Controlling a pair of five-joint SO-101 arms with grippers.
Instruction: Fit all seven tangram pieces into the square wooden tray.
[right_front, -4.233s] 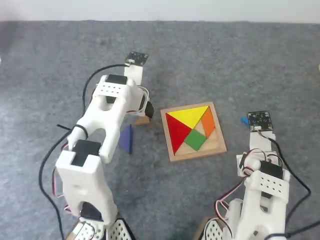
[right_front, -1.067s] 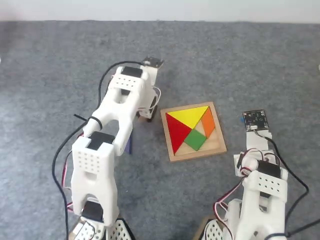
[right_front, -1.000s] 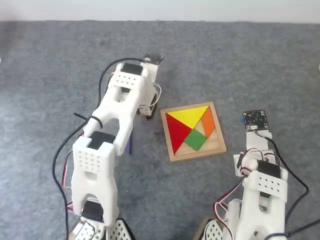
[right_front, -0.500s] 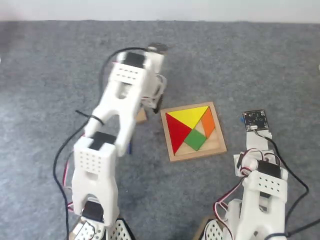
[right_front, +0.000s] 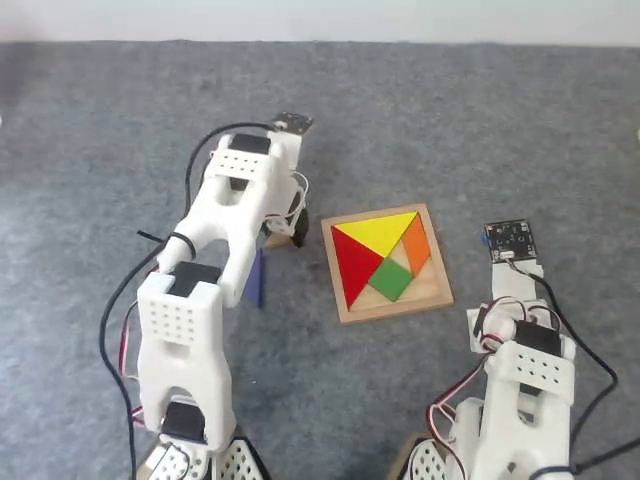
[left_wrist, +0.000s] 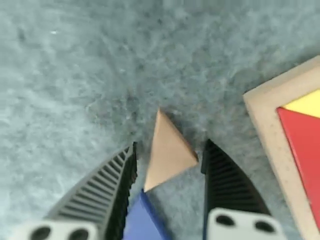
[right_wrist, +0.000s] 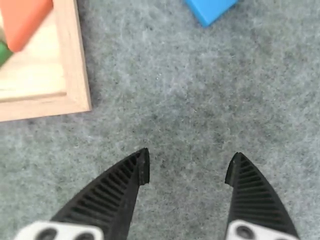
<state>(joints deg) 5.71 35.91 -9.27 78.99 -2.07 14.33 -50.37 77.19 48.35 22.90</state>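
Grey felt covers the table (right_front: 500, 120). The wooden tray (right_front: 428, 288), just beside the left pincer (left_wrist: 170, 145), holds four coloured pieces, with bare wood left over. The left arm is down at the table, its pincer now spread astride the tan triangle (left_wrist: 167, 155), so a grasp looks imminent. The right pincer (right_wrist: 190, 156) hovers spread and empty, with the light blue piece (right_wrist: 210, 10) ahead. The dark blue piece (left_wrist: 142, 220) lies between the left fingers' bases.
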